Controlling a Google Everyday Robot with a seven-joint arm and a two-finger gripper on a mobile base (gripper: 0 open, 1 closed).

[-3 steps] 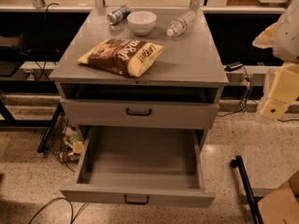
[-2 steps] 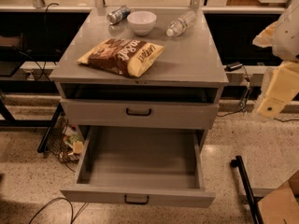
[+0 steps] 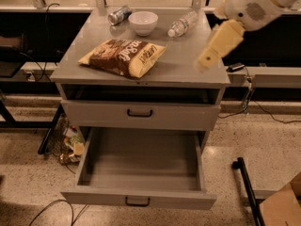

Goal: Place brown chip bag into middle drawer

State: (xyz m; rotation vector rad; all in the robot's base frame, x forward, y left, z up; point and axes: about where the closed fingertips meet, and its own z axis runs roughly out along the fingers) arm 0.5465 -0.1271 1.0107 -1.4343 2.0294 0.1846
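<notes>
1 middle drawer (image 3: 178,200) open, end effector (image 3: 204,64) over cabinet's (image 3: 181,55) right edge.

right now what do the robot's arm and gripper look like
The arm at upper right has a smooth, rounded off-white shell with a greyish round patch. The gripper, above the right side of the cabinet top, is a pale yellow, blocky piece tapering to its tip. No cables show on either.

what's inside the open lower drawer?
The grey metal middle drawer shows only bare floor; its front panel hides the nearest strip. The tool hovers above the right edge of the grey cabinet top.
</notes>
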